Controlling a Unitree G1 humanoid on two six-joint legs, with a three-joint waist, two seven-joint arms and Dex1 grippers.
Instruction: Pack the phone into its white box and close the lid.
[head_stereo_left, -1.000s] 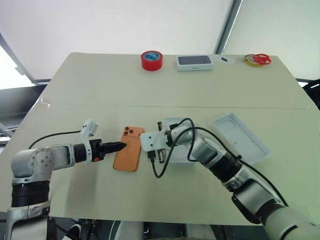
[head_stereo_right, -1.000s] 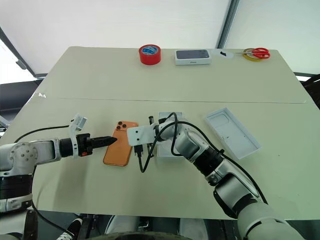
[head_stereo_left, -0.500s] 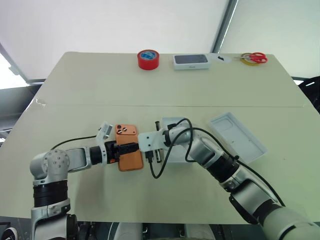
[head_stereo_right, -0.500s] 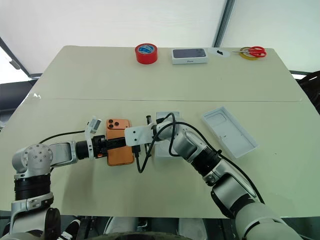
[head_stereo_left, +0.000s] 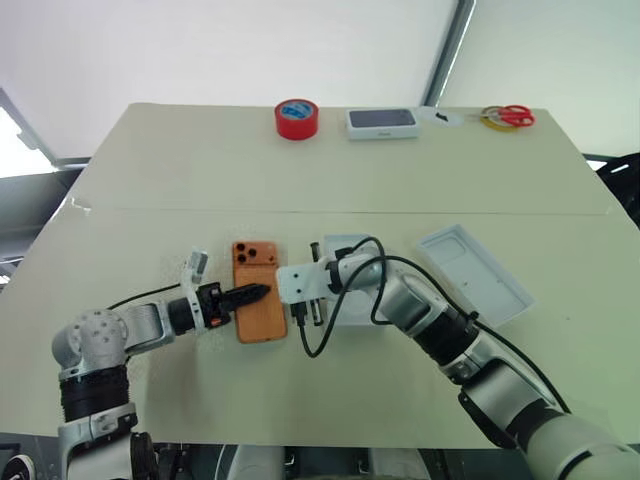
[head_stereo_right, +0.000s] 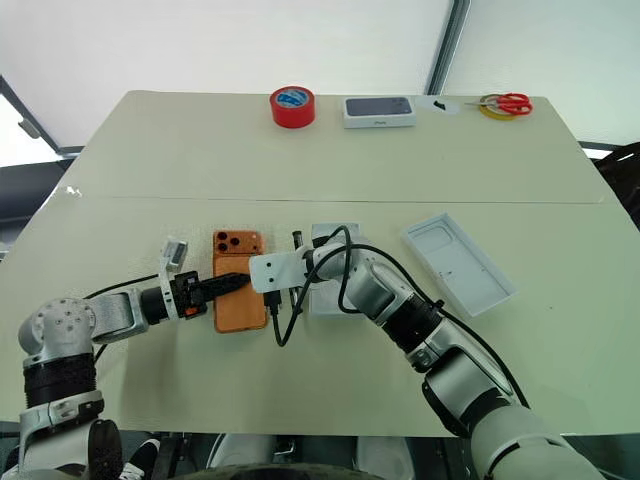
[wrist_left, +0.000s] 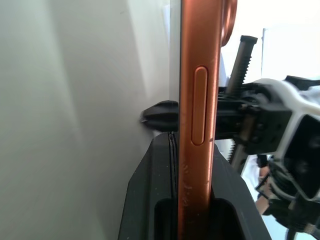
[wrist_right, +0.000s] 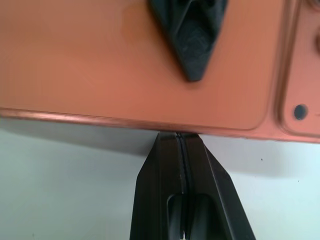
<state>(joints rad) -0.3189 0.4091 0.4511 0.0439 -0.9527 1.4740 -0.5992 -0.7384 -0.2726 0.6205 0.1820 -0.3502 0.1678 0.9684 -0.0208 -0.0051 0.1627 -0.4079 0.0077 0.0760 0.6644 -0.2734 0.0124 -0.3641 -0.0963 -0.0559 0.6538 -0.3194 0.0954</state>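
Observation:
The orange phone (head_stereo_left: 258, 300) lies back up on the table, camera lenses at its far end. My left gripper (head_stereo_left: 262, 292) reaches in from the left and is shut on the phone. In the left wrist view the phone's edge (wrist_left: 200, 100) stands between the two fingers, one under it and one on top. My right gripper (wrist_right: 180, 136) is shut, its tips against the phone's right edge. The white box (head_stereo_left: 341, 246) sits just right of the phone, mostly hidden by my right arm. The lid (head_stereo_left: 475, 272) lies open side up further right.
At the table's far edge stand a red tape roll (head_stereo_left: 297, 118), a small white box with a dark top (head_stereo_left: 383, 122) and red-handled scissors (head_stereo_left: 512, 116). A seam (head_stereo_left: 150, 209) crosses the table behind the phone.
My left gripper slid from beside the phone onto it and closed on it. The phone turned from slightly tilted to straight. The right arm kept still.

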